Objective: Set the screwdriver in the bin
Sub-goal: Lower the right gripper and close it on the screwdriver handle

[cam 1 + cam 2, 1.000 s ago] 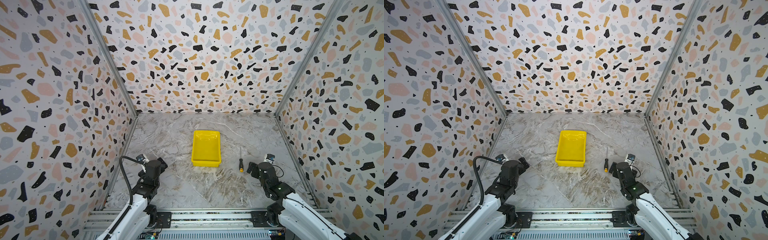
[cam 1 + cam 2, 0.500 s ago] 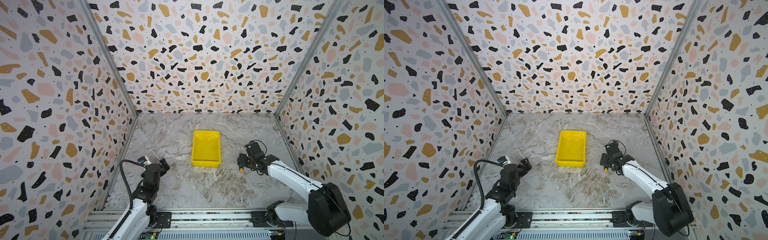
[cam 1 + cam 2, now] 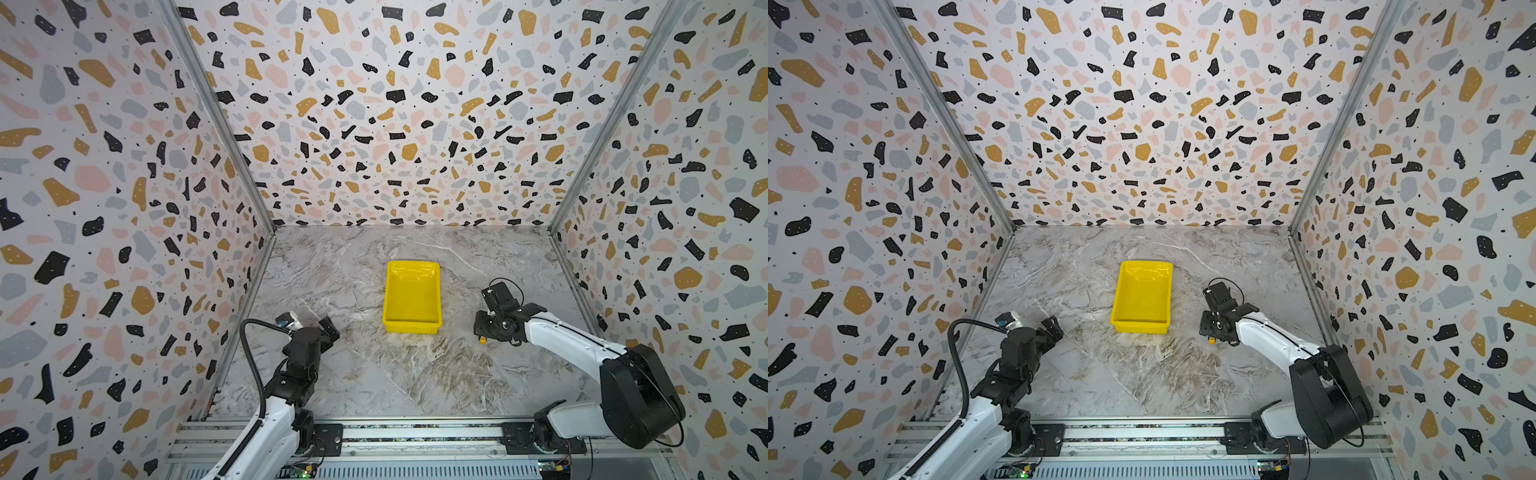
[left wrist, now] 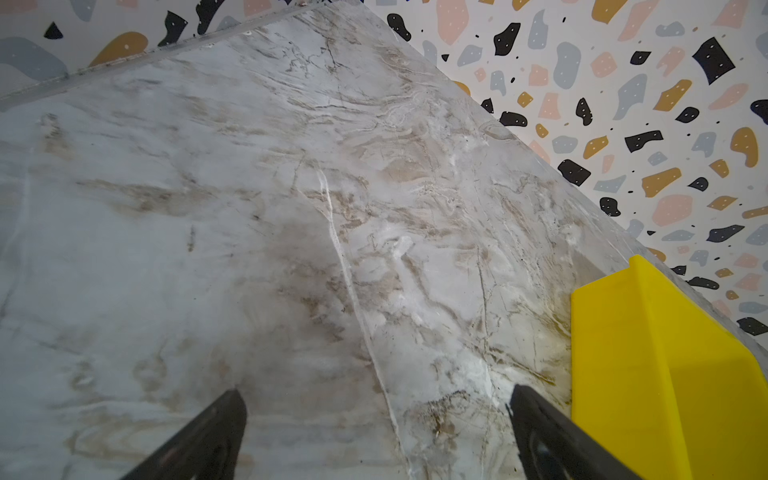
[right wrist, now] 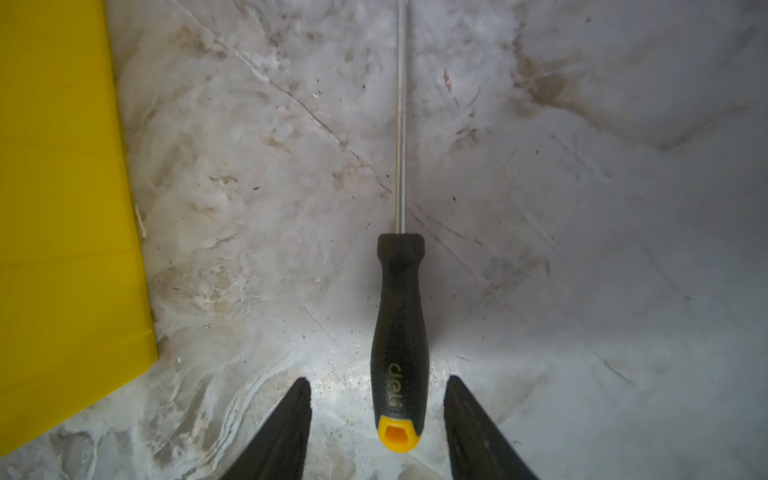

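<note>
Now your right tool straddles the screwdriver at its handle, jaws apart with gaps either side, not gripping. It lies on the worktop near the bin, outside it. Your left tool is spread, empty.

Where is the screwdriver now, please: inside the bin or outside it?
Outside: the screwdriver lies flat on the marble table, beside the empty bin.

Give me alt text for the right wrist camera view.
A black-handled screwdriver lies on the marble table, its yellow-capped end between the right tool's open jaws, gaps either side. A yellow bin stands apart from it.
</note>
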Motion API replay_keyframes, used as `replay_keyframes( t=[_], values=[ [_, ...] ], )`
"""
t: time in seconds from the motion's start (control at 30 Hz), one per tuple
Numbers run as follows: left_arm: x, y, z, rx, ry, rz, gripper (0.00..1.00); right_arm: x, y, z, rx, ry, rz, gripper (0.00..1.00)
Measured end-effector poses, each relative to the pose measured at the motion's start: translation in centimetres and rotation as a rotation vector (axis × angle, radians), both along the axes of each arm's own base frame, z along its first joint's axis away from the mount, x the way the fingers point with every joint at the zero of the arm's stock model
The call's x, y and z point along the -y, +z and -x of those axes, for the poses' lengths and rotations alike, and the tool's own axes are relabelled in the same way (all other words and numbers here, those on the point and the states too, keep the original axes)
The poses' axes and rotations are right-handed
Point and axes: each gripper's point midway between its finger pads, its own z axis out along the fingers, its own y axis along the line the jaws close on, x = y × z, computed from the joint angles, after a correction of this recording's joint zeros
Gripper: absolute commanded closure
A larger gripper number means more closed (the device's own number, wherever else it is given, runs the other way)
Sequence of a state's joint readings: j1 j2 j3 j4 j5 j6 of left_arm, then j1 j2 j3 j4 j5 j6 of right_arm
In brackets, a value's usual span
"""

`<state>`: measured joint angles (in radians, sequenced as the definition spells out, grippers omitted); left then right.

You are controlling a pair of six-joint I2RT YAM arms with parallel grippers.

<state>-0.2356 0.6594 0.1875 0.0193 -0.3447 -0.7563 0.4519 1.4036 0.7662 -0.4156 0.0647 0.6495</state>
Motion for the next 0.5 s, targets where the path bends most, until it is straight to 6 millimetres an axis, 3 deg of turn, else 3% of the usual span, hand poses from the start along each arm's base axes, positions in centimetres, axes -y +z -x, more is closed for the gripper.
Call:
replay_keyframes(
  t=[0.27, 0.5],
  values=[
    [0.0, -1.3, 0.0, -0.051, 0.0, -0.013, 0.0, 0.0, -1.6, 0.4, -0.052, 0.004, 0.016, 0.58],
    [0.0, -1.4, 0.0, -0.057, -0.001, -0.014, 0.0, 0.2, -2.4, 0.5, -0.076, 0.005, 0.033, 0.58]
  ],
)
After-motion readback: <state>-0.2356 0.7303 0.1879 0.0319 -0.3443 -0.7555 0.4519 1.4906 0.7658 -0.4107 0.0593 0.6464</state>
